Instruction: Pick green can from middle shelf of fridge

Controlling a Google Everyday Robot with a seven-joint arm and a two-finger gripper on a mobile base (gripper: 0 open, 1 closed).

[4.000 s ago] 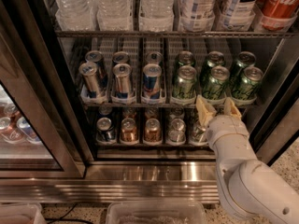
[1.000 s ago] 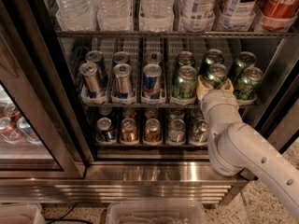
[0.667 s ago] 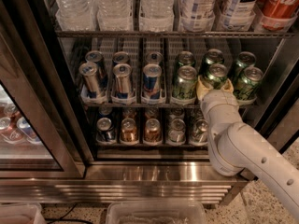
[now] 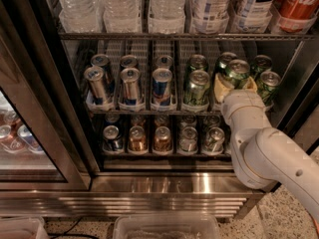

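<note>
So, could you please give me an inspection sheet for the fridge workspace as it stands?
Surface: middle shelf, a wire rack with white lane trays, inside the fridge.
Job's things: green can in the front of the middle green lane, sitting higher than the other green cans.
Clutter: blue-and-silver cans on the left; small cans on the shelf below; bottles above.
Grippers: gripper at the middle shelf, fingers closed on either side of the green can.
Cables: one dark cable on the floor, bottom left.
Surroundings: clear bin below the fridge; a neighbouring cooler on the left.
</note>
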